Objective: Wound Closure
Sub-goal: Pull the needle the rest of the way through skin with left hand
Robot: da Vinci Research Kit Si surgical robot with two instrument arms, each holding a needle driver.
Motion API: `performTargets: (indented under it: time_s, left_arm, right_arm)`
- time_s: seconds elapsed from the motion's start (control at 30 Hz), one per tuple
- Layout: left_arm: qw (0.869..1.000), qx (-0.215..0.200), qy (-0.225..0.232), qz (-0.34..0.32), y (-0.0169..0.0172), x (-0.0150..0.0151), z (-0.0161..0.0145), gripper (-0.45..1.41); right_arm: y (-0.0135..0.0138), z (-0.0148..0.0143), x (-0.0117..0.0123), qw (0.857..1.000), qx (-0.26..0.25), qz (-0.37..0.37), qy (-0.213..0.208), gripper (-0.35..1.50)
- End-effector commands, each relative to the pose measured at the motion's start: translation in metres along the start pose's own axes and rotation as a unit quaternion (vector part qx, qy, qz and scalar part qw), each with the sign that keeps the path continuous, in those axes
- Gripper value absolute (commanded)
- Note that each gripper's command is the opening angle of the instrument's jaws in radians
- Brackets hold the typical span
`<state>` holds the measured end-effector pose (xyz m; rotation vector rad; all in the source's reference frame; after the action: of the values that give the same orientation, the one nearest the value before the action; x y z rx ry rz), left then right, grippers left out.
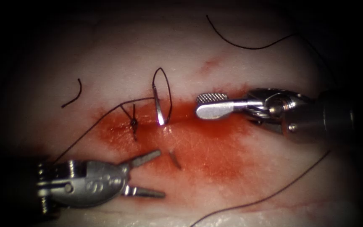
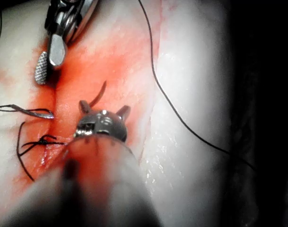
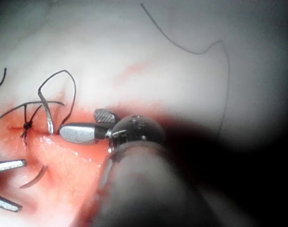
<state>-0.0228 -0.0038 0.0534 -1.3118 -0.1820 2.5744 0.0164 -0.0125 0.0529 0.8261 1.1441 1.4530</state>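
The curved needle is in the tissue (image 1: 240, 176). Its tail part (image 1: 158, 107) stands out of the far lip of the cut (image 1: 190, 120), and its tip (image 1: 174, 159) comes out on the near side. Dark thread (image 1: 164, 84) loops from the needle's tail. A tied knot (image 1: 134, 122) sits toward the left end of the cut. My left tool (image 1: 162, 173) is open and holds nothing, its jaws just left of the needle tip (image 2: 99, 94). My right tool (image 1: 198, 105) is open and empty, just right of the needle's tail (image 3: 48, 118).
A short cut piece of thread (image 1: 74, 94) lies on the tissue at the upper left. Long thread runs across the top right (image 1: 248, 44) and the lower right (image 1: 274, 193). Red fluid (image 1: 206, 147) stains the tissue around the cut.
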Motion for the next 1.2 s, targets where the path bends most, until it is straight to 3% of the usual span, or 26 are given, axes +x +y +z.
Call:
performTargets:
  time_s: [0.03, 0.3, 0.53, 0.6, 0.63, 0.77, 0.87, 0.93, 1.0, 1.13, 1.2]
  left_arm:
    - [1.0, -0.002, 0.003, -0.001, 0.0001, -0.0001, 0.0011, 0.42]
    - [0.999, -0.004, 0.031, 0.015, -0.0004, -0.0003, 0.0037, 0.44]
    - [0.999, 0.018, 0.038, -0.026, -0.0017, -0.0022, 0.0044, -0.17]
    - [0.998, 0.021, 0.045, -0.038, -0.0021, -0.0027, 0.0044, -0.33]
    - [0.998, 0.02, 0.048, -0.044, -0.0024, -0.0032, 0.0044, -0.45]
    - [0.996, 0.008, 0.057, -0.072, -0.0027, -0.0035, 0.004, -0.45]
    - [0.989, -0.035, 0.086, -0.119, -0.0028, -0.0035, 0.0034, -0.45]
    - [0.98, -0.061, 0.107, -0.154, -0.003, -0.0033, 0.003, -0.45]
    - [0.972, -0.082, 0.124, -0.184, -0.0032, -0.0031, 0.0026, -0.45]
    - [0.955, -0.114, 0.152, -0.229, -0.0038, -0.0025, 0.0018, -0.45]
    - [0.939, -0.137, 0.171, -0.265, -0.0042, -0.0019, 0.0011, -0.45]
  right_arm:
    - [0.0003, 0.0001, -0.0007, 1.0, 0.001, 0.0, -0.004, 1.08]
    - [0.0, -0.0008, -0.0017, 1.0, 0.012, 0.001, 0.005, 0.98]
    - [-0.0012, -0.0012, -0.0031, 1.0, 0.017, 0.004, 0.01, 0.89]
    - [-0.0016, -0.0014, -0.0034, 1.0, 0.018, 0.005, 0.011, 0.98]
    - [-0.0022, -0.0015, -0.0036, 1.0, 0.018, 0.007, 0.01, 1.13]
    - [-0.0032, -0.0018, -0.0038, 1.0, 0.023, -0.017, 0.013, 1.2]
    - [-0.0043, -0.0021, -0.0038, 0.996, 0.045, -0.072, 0.013, 1.18]
    - [-0.0051, -0.0021, -0.0039, 0.986, 0.063, -0.151, 0.007, 0.98]
    - [-0.0055, -0.0017, -0.0042, 0.98, 0.078, -0.181, -0.004, 0.93]
    - [-0.006, -0.0006, -0.0048, 0.96, 0.052, -0.27, -0.044, 0.89]
    - [-0.0062, 0.0004, -0.0051, 0.947, 0.046, -0.315, -0.043, 0.88]
